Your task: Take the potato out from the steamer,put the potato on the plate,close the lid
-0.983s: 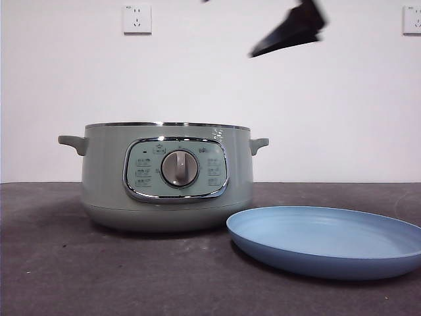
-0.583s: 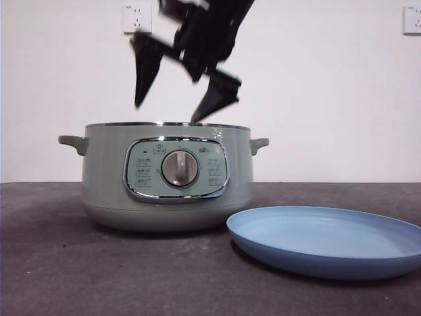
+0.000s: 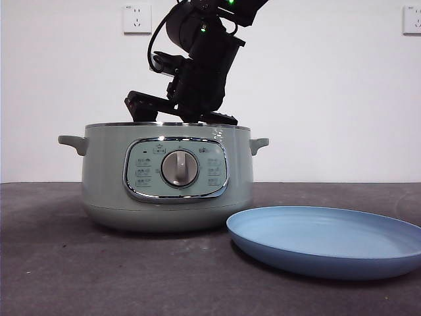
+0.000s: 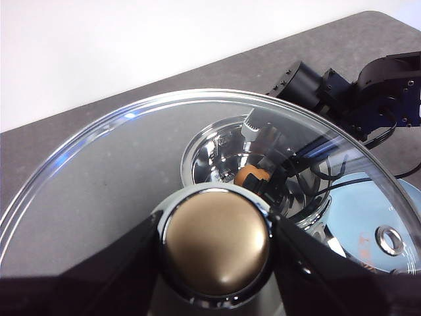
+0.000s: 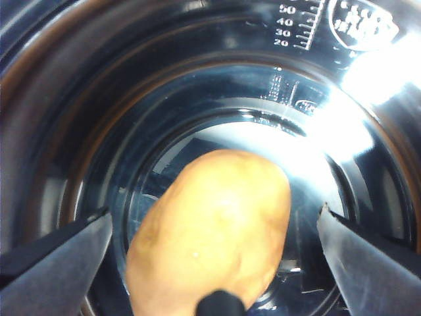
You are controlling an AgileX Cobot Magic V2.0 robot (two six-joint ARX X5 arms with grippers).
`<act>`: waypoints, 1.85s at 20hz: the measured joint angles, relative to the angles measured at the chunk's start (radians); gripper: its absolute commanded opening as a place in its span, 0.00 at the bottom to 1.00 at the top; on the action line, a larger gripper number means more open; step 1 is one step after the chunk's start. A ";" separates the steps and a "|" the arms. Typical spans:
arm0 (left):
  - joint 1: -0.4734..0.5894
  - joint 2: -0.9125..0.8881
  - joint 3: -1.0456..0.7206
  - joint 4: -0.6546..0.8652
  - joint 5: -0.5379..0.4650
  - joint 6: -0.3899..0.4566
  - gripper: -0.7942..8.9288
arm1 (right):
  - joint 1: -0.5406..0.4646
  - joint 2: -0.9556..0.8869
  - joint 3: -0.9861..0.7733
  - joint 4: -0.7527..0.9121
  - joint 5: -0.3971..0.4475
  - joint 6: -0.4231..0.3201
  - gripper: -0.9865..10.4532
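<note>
Front view: steamer (image 3: 167, 176) stands open on the dark tabletop (image 3: 59, 263), no lid on it. One arm reaches down from above, its hand sunk past the steamer's rim, so the jaws are hidden here. Plate (image 3: 327, 239) lies just beside the steamer toward the front right of the tabletop, bare, nothing on it. Potato not visible from this angle.

Left wrist view: left hand (image 4: 214, 243) is clamped on the knob of the lid (image 4: 118, 171), jaws snug on either side of it. The lid is held clear of the steamer; through the glass the steamer's shiny inner bowl shows below, with a small orange spot that I take to be the potato, and the other arm working over it.

Right wrist view: right hand (image 5: 214, 247) is inside the steamer, jaws spread wide, one on each side of the potato (image 5: 210, 230), not touching it. Potato lies on the bottom of the steel bowl.

Progress, as judged: lid is off and kept aside in the left hand; reach into the pot is made. Still to do: close on the potato, lift it out, set it on the plate, then put the lid back. Roughly the first third.
</note>
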 measured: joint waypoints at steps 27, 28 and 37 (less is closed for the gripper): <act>0.000 0.058 0.000 0.055 0.077 0.000 0.07 | -0.143 -0.718 -0.289 -0.367 -0.019 -0.154 0.07; 0.000 0.058 0.000 0.055 0.077 0.000 0.07 | -0.147 -0.747 -0.361 -0.323 -0.019 -0.146 0.07; 0.000 0.075 0.000 0.055 0.102 0.000 0.07 | -0.174 -0.810 -0.930 0.102 -0.021 -0.091 0.07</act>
